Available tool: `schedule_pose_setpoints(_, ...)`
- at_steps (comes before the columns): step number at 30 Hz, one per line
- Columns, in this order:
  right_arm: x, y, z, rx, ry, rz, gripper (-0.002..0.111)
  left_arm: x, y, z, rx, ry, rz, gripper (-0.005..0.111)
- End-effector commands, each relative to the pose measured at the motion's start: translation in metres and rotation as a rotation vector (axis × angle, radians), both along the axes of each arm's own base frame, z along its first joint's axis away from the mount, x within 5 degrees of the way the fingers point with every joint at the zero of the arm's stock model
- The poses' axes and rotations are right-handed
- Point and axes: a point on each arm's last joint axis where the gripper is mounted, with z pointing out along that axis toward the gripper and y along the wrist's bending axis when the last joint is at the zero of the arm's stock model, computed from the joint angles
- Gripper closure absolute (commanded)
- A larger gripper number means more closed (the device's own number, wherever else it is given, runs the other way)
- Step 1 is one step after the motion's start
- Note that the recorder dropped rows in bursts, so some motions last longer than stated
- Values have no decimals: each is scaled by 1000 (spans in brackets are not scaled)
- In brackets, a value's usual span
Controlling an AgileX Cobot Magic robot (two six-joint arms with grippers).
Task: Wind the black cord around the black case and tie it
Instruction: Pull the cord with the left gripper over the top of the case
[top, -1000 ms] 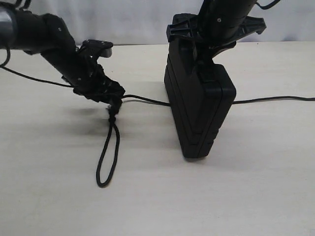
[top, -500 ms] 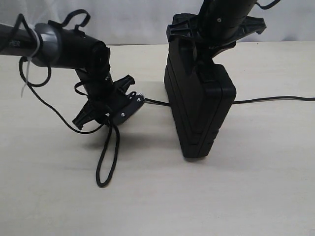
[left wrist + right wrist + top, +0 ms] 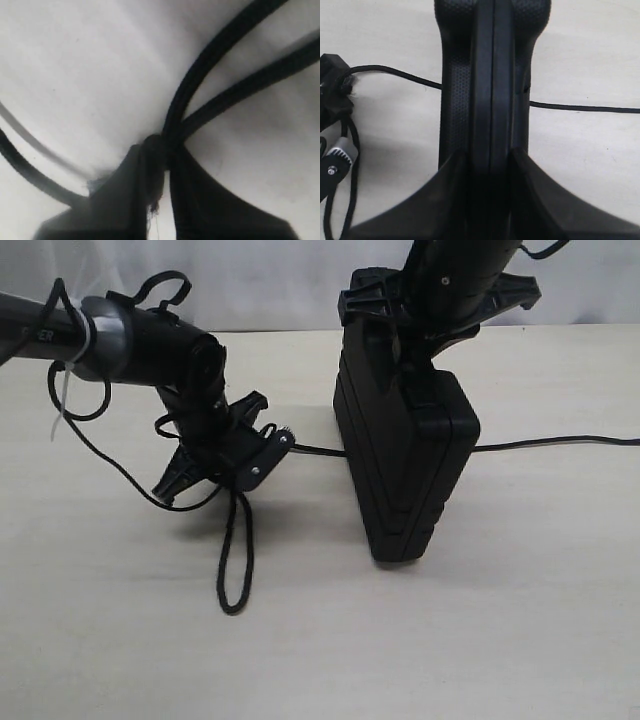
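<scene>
The black case (image 3: 405, 465) (image 3: 425, 400) stands on edge on the table, and my right gripper is shut on its upper end. In the right wrist view both fingers (image 3: 445, 200) press the case (image 3: 490, 75) from either side. The black cord (image 3: 237, 560) runs along the table past the case and out to the right (image 3: 560, 442). Its narrow loop lies toward the front left. My left gripper (image 3: 238, 480) points down over the knot at the top of that loop. Up close, the left gripper (image 3: 162, 150) pinches the knot, with the two loop strands (image 3: 225, 90) fanning out beyond.
The pale table (image 3: 520, 620) carries only the case and the cord. A thin robot wire (image 3: 110, 465) hangs in a slack arc under the left arm. A white backdrop (image 3: 270, 290) rises behind the table's far edge.
The left arm swung round to point down over the knot, and its jaws closed on it. The loop shifted slightly right. The right arm and the case stayed still.
</scene>
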Motion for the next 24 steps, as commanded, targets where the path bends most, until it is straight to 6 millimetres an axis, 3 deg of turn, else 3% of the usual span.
schedule_pose_setpoints(1, -3, -2, 3, -18, 5, 17, 104, 1, 0, -1, -98, 13, 321, 107)
schedule_pose_setpoints(8, -3, -2, 3, -18, 5, 17, 104, 15, 22, 30, -343, 54, 675, 107)
schedule_pose_setpoints(15, -3, -2, 3, -18, 5, 17, 104, 35, 63, 50, -668, 212, 1049, 107)
schedule_pose_setpoints(19, -3, -2, 3, -18, 5, 17, 104, 37, 77, 55, -763, 312, 1077, 107)
schedule_pose_setpoints(24, -3, -2, 3, -18, 5, 17, 104, 37, 77, 57, -797, 339, 1055, 107)
